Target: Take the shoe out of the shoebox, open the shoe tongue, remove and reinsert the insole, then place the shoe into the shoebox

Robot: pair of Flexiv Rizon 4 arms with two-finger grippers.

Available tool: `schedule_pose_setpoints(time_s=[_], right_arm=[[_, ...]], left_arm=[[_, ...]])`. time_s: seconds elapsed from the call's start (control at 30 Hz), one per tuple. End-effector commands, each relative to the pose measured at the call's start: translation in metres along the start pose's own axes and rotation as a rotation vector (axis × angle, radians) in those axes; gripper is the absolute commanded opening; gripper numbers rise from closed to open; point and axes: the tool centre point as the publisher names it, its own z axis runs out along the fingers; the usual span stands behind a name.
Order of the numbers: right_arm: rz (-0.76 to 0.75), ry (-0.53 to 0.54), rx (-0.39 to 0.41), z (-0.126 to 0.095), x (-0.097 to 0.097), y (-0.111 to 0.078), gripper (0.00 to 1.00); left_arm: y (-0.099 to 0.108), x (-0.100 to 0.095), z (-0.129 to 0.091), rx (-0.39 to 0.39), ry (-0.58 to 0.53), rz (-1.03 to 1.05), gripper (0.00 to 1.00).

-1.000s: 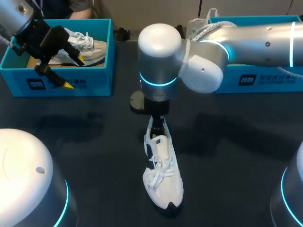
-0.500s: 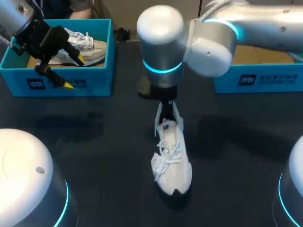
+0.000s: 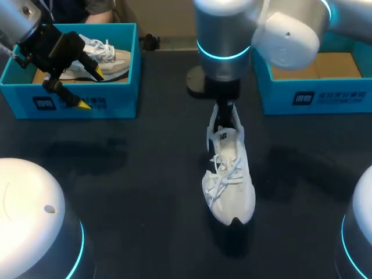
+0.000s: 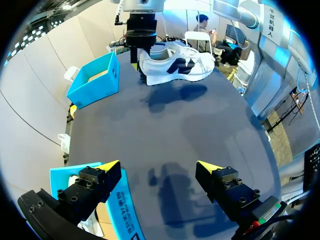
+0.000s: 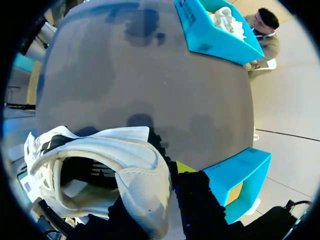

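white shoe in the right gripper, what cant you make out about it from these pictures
- insole: in the right wrist view the white shoe has an opening too dark to show whether one lies inside. In the head view the right arm covers the heel opening.
- right gripper: one yellow tip shows beside the heel, and the heel wall hides the other finger.

we see bright, even light from above. our dark table point(image 3: 128, 186) holds soft shadows under the shoe point(image 3: 231, 180) and the right arm point(image 3: 285, 40), whose pale shell shows mild glare.
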Motion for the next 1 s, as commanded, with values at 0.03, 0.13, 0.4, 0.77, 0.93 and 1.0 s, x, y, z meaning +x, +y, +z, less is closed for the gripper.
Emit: schedule_pose_setpoints(time_s=[0.03, 0.13, 0.4, 0.77, 0.93, 1.0], right_arm=[[-0.001, 0.001, -0.004, 0.0, 0.0, -0.002, 0.0], [-0.002, -0.041, 0.019, -0.011, -0.016, -0.019, 0.0], [-0.018, -0.116, 0.1, -0.062, -0.099, -0.098, 0.0], [-0.075, -0.157, 0.168, -0.11, -0.167, -0.163, 0.0], [-0.102, -0.158, 0.177, -0.113, -0.209, -0.183, 0.0], [-0.115, -0.151, 0.14, -0.111, -0.219, -0.187, 0.0]], left_arm=[[0.0, 0.0, 0.0, -0.003, 0.0, 0.0, 1.0], [0.0, 0.0, 0.0, -0.003, 0.0, 0.0, 1.0], [0.0, 0.0, 0.0, -0.003, 0.0, 0.0, 1.0], [0.0, 0.0, 0.0, -0.003, 0.0, 0.0, 1.0], [0.0, 0.0, 0.0, -0.003, 0.0, 0.0, 1.0], [0.0, 0.0, 0.0, -0.003, 0.0, 0.0, 1.0]])
